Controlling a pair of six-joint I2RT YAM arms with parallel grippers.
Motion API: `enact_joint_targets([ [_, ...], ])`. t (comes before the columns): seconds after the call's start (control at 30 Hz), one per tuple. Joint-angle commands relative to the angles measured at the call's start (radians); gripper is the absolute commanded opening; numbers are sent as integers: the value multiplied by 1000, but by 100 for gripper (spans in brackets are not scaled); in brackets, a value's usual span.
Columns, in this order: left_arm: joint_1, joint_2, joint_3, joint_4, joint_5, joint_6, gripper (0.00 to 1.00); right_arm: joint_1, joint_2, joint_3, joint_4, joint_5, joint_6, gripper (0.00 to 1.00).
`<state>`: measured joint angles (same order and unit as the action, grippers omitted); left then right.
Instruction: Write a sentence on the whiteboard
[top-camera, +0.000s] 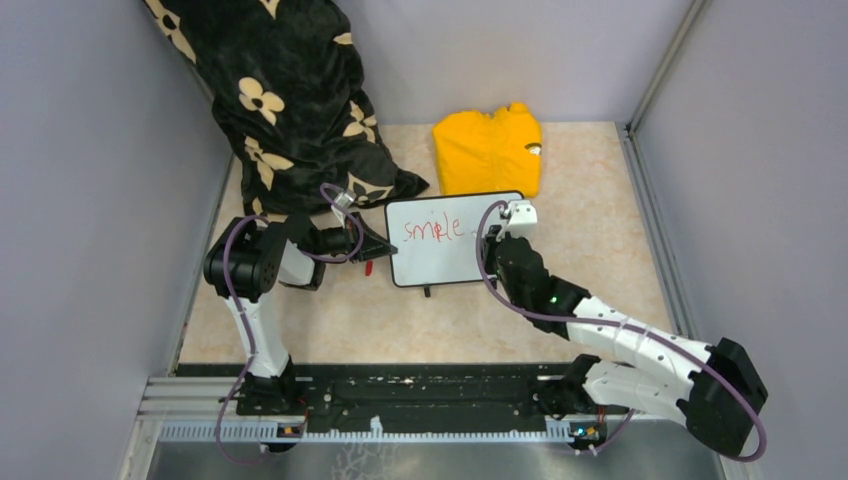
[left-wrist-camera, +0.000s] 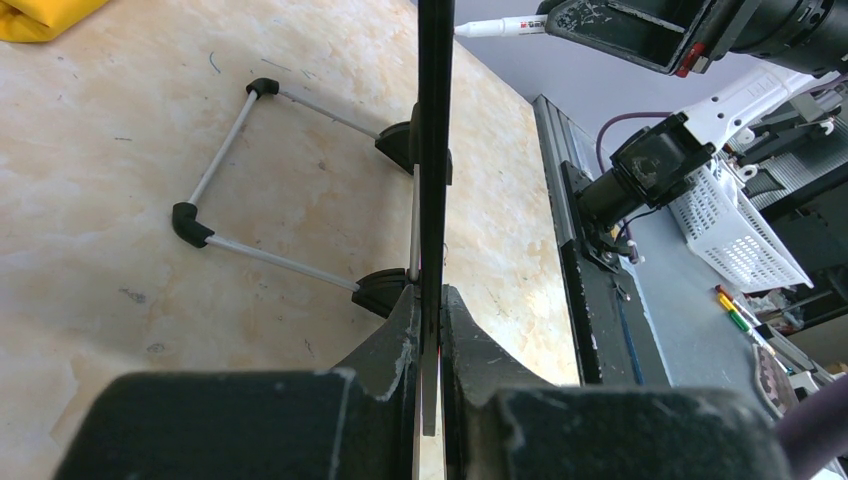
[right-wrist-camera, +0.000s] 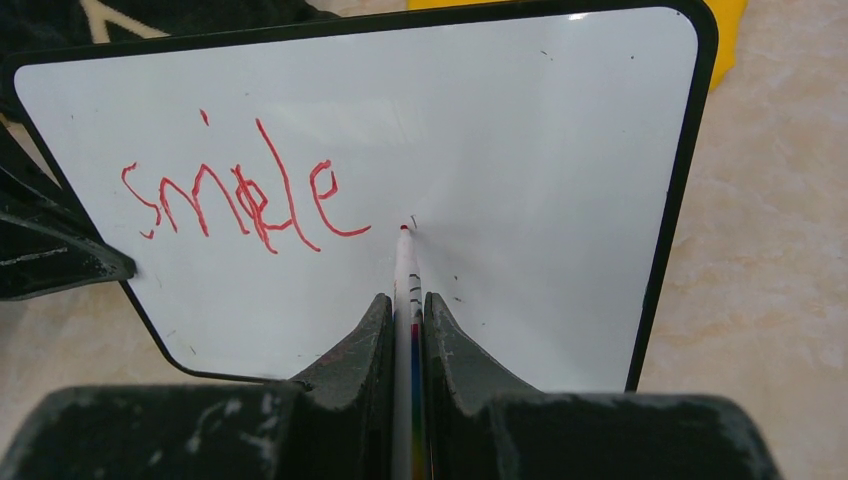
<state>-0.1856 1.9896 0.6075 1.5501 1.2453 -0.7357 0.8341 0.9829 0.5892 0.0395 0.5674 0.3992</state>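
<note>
The whiteboard (top-camera: 450, 262) stands tilted on the table's middle; in the right wrist view its white face (right-wrist-camera: 540, 120) fills the frame. The sentence (right-wrist-camera: 240, 200) reads "smile" in red on one line, also visible from above (top-camera: 433, 230). My left gripper (left-wrist-camera: 430, 330) is shut on the board's left rim, seen edge-on (left-wrist-camera: 435, 150). My right gripper (right-wrist-camera: 405, 310) is shut on a slim white marker (right-wrist-camera: 405, 270). Its red tip sits at the board's surface just right of the "e". From above, the right gripper (top-camera: 490, 235) hangs over the board's right part.
A yellow garment (top-camera: 488, 150) lies behind the board. A black cloth with cream flowers (top-camera: 290, 100) hangs at the back left. The board's wire stand with black feet (left-wrist-camera: 230, 200) rests on the table. A small red item (top-camera: 368, 268) lies under the left gripper. Grey walls stand on three sides.
</note>
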Motion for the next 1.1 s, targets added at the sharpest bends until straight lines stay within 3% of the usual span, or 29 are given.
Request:
enact_joint_targets([
  [0.0, -11, -10, 11, 103, 19, 22, 0, -12, 11, 17, 41, 16, 20, 0],
  [0.43, -11, -13, 11, 102, 19, 21, 0, -14, 6, 0, 3, -72, 61, 0],
  [0.7, -11, -11, 11, 102, 17, 23, 0, -6, -137, 25, 31, -142, 42, 0],
  [0.87, -11, -12, 10, 101, 16, 23, 0, 90, -122, 54, 15, -66, -18, 0],
  [1.07, -11, -9, 8, 100, 13, 27, 0, 241, 14, 72, 36, 37, -57, 0],
])
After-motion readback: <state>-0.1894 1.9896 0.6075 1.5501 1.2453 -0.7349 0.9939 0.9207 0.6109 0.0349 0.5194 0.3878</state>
